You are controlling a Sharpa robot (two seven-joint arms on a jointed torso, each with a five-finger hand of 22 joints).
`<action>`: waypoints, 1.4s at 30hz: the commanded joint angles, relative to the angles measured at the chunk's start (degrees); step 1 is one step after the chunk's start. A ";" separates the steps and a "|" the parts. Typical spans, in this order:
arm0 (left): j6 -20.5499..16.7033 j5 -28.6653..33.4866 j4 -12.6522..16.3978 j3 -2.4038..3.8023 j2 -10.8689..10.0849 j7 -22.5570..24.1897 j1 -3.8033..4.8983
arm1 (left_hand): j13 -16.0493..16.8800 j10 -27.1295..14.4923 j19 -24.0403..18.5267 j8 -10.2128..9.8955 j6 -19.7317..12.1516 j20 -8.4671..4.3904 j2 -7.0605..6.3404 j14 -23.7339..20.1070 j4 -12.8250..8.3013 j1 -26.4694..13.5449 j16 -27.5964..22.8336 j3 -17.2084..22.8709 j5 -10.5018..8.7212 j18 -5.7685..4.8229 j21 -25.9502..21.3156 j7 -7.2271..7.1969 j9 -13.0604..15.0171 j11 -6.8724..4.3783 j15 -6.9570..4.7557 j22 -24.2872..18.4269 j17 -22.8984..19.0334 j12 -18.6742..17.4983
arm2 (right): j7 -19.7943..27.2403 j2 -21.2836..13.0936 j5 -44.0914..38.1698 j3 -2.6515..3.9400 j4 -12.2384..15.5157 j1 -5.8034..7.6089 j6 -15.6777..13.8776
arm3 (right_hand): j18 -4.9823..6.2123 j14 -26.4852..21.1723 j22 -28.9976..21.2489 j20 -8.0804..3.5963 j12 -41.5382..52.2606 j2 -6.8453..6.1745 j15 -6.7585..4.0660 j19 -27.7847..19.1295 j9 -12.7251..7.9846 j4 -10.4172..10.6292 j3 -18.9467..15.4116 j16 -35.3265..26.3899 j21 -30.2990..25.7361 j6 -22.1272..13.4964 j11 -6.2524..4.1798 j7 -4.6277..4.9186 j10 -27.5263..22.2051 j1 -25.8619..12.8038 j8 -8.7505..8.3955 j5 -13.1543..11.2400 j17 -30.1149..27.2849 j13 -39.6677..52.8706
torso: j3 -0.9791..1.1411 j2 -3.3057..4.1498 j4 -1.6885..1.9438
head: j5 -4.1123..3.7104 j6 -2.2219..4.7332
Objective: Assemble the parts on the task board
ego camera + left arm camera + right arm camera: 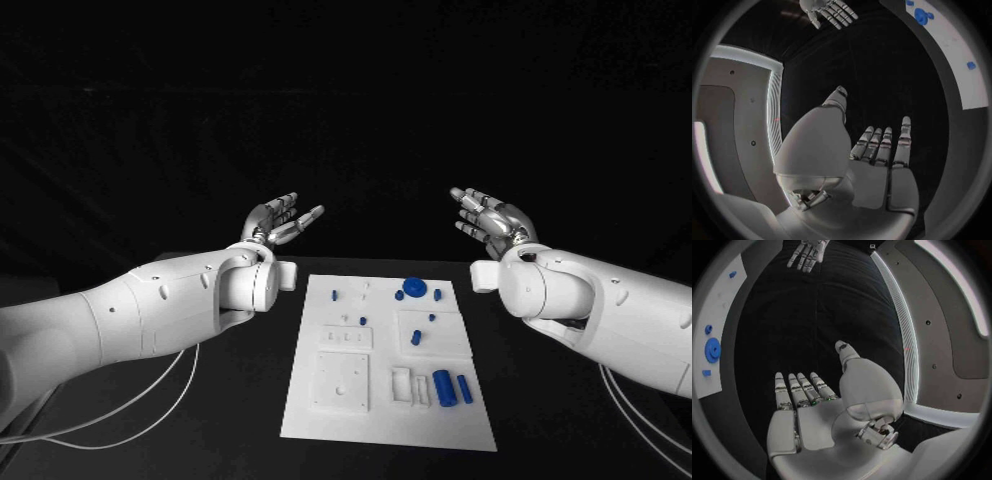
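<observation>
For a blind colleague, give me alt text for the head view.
Two silver many-fingered hands, left and right, hover open and empty above the far end of a white rectangular task board on a black table, with small blue parts lying untouched.

You find no readable text, label, brand, number or sign on anything in these views.

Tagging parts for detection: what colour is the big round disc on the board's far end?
Blue, on the white task board; the round disc shows best in the head view.
</observation>
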 commanded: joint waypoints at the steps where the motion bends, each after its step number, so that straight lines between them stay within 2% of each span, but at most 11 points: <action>1: 7.74 1.93 -3.23 -0.97 1.35 -2.68 1.31 | 0.12 0.96 1.34 0.41 1.26 0.56 -0.30 1.04 0.75 2.92 0.30 0.25 0.49 1.19 0.28 0.13 0.12 0.28 0.21 0.18 0.13 0.34 | -8.65 0.42 -3.80 0.63 -2.67 0.68 13.85 | 1.48 2.66 0.25 0.35 0.44 0.09 0.73 1.84 0.19 -1.78 0.10 0.47 0.55 2.17 0.68 3.02 2.48 3.54 0.42 0.77 0.23 0.22 | -0.03 0.00 -0.01 | 0.05 -0.05; 6: 9.49 2.34 -5.84 -1.96 2.40 -3.35 2.41 | 0.13 1.10 1.34 0.42 1.30 0.56 -0.17 1.02 0.66 2.93 0.30 0.33 0.49 1.19 0.28 0.18 0.12 0.36 0.23 0.18 0.13 0.35 | -12.19 0.76 -4.91 1.44 -5.46 1.46 19.01 | 1.61 5.54 0.32 0.18 0.56 -0.18 0.68 2.92 0.32 -3.36 -0.02 0.63 0.73 4.60 0.66 3.00 4.92 4.73 0.55 0.35 0.39 0.34 | -0.03 0.00 -0.01 | 0.05 -0.05; 11: 9.68 2.38 -6.13 -2.07 2.51 -3.42 2.53 | 0.12 1.10 1.32 0.43 1.41 0.56 -0.18 1.01 0.63 2.90 0.30 0.33 0.49 1.19 0.27 0.24 0.13 0.38 0.24 0.18 0.13 0.34 | -13.93 0.94 -5.46 1.83 -6.84 1.84 21.56 | 1.70 10.24 0.51 -0.27 0.80 -0.14 0.57 5.58 0.57 -5.87 0.05 0.84 1.22 9.44 0.43 2.47 9.93 6.26 0.79 0.02 0.60 0.58 | -0.03 0.00 -0.01 | 0.05 -0.05; 19: 11.09 2.39 -5.85 -2.03 2.12 -3.81 2.59 | 0.24 3.29 3.37 0.51 2.96 0.56 1.52 3.72 -1.81 1.83 0.39 0.82 0.24 1.55 0.50 0.92 0.19 0.88 0.46 0.35 0.26 0.47 | -10.73 1.51 -15.28 1.86 -10.04 1.75 17.59 | 0.29 24.30 1.12 -2.64 1.37 -0.44 0.35 14.87 1.10 -9.92 2.22 1.36 2.99 22.16 0.08 2.09 23.59 7.20 1.28 -0.17 1.19 1.19 | 0.00 0.00 -0.08 | -0.35 0.71; 22: 12.05 2.32 -5.85 -2.04 2.08 -3.93 2.59 | 0.52 9.29 10.22 0.85 7.63 0.51 5.07 12.45 -7.70 -0.85 0.84 0.65 0.14 2.71 1.57 2.21 0.32 2.13 1.28 0.95 0.68 0.69 | -10.40 1.60 -22.13 1.86 -10.50 1.65 16.59 | -0.33 34.00 1.54 -4.15 1.59 -1.17 -1.04 22.04 1.48 -11.97 5.18 1.81 4.35 30.45 -1.33 1.63 33.19 6.31 1.67 -0.25 1.61 1.56 | 0.01 -0.02 -0.08 | -0.50 0.92; 25: 12.96 1.89 -5.76 -2.05 2.00 -3.94 2.59 | 0.84 17.41 13.57 1.71 15.01 -0.35 7.08 23.79 -10.73 -1.30 2.12 0.16 0.31 3.54 3.29 2.47 0.76 2.58 1.98 1.50 1.25 1.06 | -10.31 1.77 -30.39 1.87 -11.18 1.50 15.72 | -0.81 41.11 1.86 -5.38 1.98 -1.82 -2.21 28.25 1.76 -13.79 7.69 2.18 5.42 36.73 -2.32 1.20 40.33 5.55 1.96 -0.32 1.94 1.77 | 0.01 -0.02 -0.05 | -0.79 1.03; 27: 13.43 1.26 -5.51 -2.06 1.84 -3.97 2.59 | 1.16 25.07 17.42 1.71 20.15 -3.64 8.53 34.38 -13.19 -1.46 3.06 -0.66 0.47 1.52 5.53 2.58 0.97 2.71 2.70 2.12 1.85 1.43 | -10.36 1.93 -35.99 1.87 -11.73 1.39 15.34 | -0.83 44.82 2.15 -6.53 2.00 -2.08 -3.52 33.14 1.97 -14.94 9.71 2.28 6.66 40.94 -3.39 0.52 43.61 5.08 2.12 -0.17 2.06 1.81 | 0.01 0.02 0.04 | -1.08 1.04; 30: 13.93 0.07 -4.47 -2.07 1.17 -4.20 2.59 | 1.51 34.53 21.94 1.55 24.05 -7.26 9.66 40.60 -15.47 -1.31 5.07 -1.39 0.67 -1.16 8.30 3.25 1.13 3.07 0.65 2.93 1.99 1.89 | -10.90 2.34 -43.75 1.88 -12.59 1.28 15.56 | -0.71 53.00 2.53 -9.56 2.07 -3.14 -6.80 39.89 2.07 -15.51 14.10 3.34 8.98 43.06 -5.64 -0.23 49.86 4.00 2.18 -0.11 2.92 1.84 | 0.05 0.09 -0.01 | -1.25 1.00; 33: 14.36 -0.99 -2.51 -2.08 0.02 -4.32 2.59 | 1.51 37.03 23.62 1.47 25.50 -9.65 10.52 42.76 -17.21 -1.35 6.69 -2.16 0.65 -3.57 9.72 3.12 1.17 2.50 -0.58 3.24 1.82 1.81 | -11.88 2.58 -51.80 1.88 -12.74 1.23 16.23 | -0.73 60.08 3.27 -12.69 2.12 -4.65 -9.62 46.41 2.17 -15.56 16.26 4.80 11.72 44.61 -7.11 -0.72 53.71 4.81 2.33 -0.42 4.32 1.93 | 0.07 0.41 -0.01 | -1.47 0.80; 36: 15.15 -2.03 -0.18 -2.07 -1.32 -4.43 2.74 | 1.52 38.57 24.89 1.50 25.62 -10.55 10.99 44.59 -18.04 -1.36 8.04 -2.46 0.57 -3.79 10.86 2.92 1.20 2.02 -1.41 3.56 1.99 1.91 | -13.78 2.82 -59.89 1.89 -12.28 1.21 17.52 | 0.25 69.38 5.43 -15.82 2.05 -5.65 -12.48 54.66 2.17 -15.34 15.20 8.49 16.74 45.56 -7.97 -1.16 54.50 5.66 2.20 -1.08 6.91 1.89 | 0.10 0.87 -0.03 | -1.78 0.90; 42: 16.45 -4.02 4.80 -2.02 -4.00 -4.63 3.50 | 1.55 38.88 25.99 1.44 25.04 -12.03 11.38 46.68 -19.34 -1.70 10.90 -3.41 0.39 -4.47 13.94 2.89 1.16 1.72 -2.50 4.92 1.93 1.89 | -17.60 2.73 -72.79 1.91 -9.84 1.21 20.00 | 1.14 69.52 10.40 -18.50 2.03 -6.79 -13.89 60.73 2.12 -15.41 13.95 27.21 24.71 45.78 -8.25 -1.45 53.80 6.54 2.10 -1.47 19.97 1.89 | -0.06 2.52 0.15 | -2.57 1.63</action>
